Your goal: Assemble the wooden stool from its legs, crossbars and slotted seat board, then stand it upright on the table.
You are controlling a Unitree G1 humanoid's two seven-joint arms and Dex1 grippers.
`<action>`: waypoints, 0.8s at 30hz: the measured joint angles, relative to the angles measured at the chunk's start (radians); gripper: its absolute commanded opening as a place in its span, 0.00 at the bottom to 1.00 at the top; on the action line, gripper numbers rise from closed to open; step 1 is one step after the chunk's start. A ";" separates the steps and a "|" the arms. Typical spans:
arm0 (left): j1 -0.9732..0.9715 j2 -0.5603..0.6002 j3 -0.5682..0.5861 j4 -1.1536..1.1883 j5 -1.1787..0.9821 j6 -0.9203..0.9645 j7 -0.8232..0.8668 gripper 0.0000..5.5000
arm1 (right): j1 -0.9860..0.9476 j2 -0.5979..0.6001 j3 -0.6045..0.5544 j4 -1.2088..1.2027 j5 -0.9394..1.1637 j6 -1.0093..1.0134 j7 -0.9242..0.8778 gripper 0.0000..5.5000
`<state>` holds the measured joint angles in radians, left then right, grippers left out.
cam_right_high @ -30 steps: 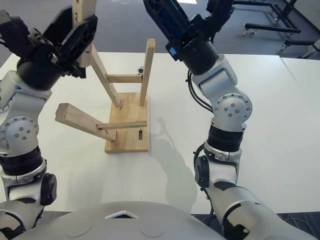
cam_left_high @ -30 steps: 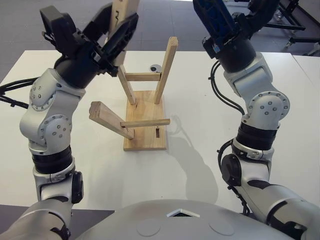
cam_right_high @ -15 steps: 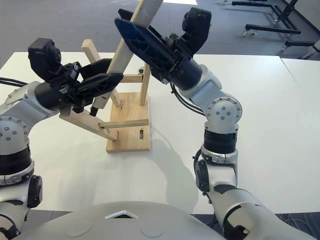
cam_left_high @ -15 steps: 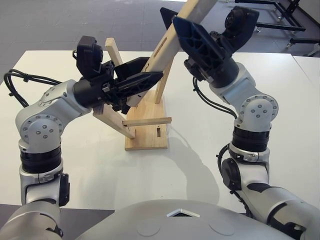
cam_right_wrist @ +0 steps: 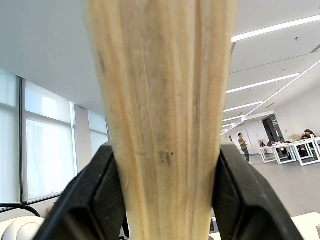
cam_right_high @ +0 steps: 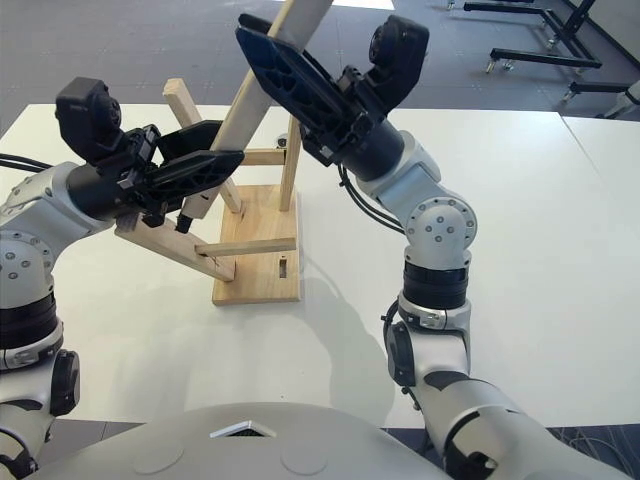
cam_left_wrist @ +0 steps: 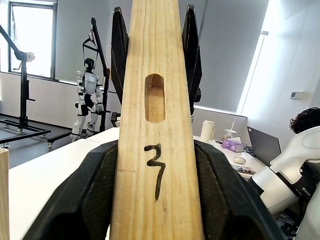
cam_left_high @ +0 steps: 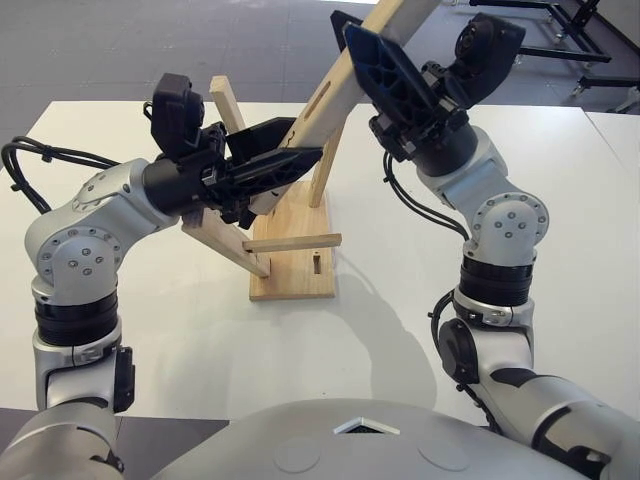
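Note:
A long wooden leg point(cam_left_high: 322, 100) slants up over the table, held at both ends. My left gripper point(cam_left_high: 300, 140) is shut on its lower end, and the left wrist view shows the leg point(cam_left_wrist: 157, 125) with a slot between the fingers point(cam_left_wrist: 95, 200). My right gripper point(cam_left_high: 352, 30) is shut on the upper part, which appears as the leg point(cam_right_wrist: 160, 100) in the right wrist view. Below lies the seat board point(cam_left_high: 290, 275). A tilted leg point(cam_left_high: 222, 243) with a crossbar point(cam_left_high: 295, 242) stands in it. Two more legs point(cam_left_high: 226, 100) point(cam_left_high: 322, 185) rise behind, partly hidden.
The white table point(cam_left_high: 560, 200) has free room right of the board and in front of it. Its far edge runs just behind the stool parts. Wheeled metal frames point(cam_left_high: 590, 45) stand on the floor beyond the far right corner.
One second ago my left gripper held the leg up high and my right gripper was raised and apart. The leg has since swung down to a slant, and the right gripper has closed on its upper part.

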<state>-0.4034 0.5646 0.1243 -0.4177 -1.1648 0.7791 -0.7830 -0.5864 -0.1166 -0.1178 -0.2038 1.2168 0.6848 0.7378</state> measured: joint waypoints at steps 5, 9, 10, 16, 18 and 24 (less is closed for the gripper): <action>-0.003 0.000 0.002 0.015 0.017 -0.002 -0.011 0.37 | 0.001 -0.002 0.005 0.000 -0.042 -0.023 0.030 0.37; -0.001 0.005 0.044 0.080 0.023 -0.006 -0.018 0.54 | 0.012 -0.034 0.005 -0.002 -0.116 -0.062 0.056 0.37; 0.000 0.010 0.054 0.107 0.040 -0.007 -0.012 0.56 | 0.016 -0.046 0.002 -0.003 -0.117 -0.062 0.067 0.37; 0.002 0.026 0.157 0.198 0.063 -0.041 -0.012 0.66 | 0.017 -0.059 -0.010 -0.011 -0.114 -0.064 0.091 0.37; 0.006 0.039 0.195 0.200 0.076 -0.057 -0.011 0.66 | 0.017 -0.079 -0.024 -0.013 -0.118 -0.067 0.075 0.37; 0.124 0.087 0.354 0.080 0.062 -0.072 0.022 0.66 | 0.160 -0.203 0.013 -0.023 -0.429 -0.229 0.085 0.37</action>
<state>-0.2794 0.6520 0.4786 -0.3375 -1.1031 0.7070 -0.7609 -0.4263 -0.3196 -0.1045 -0.2267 0.7883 0.4555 0.8223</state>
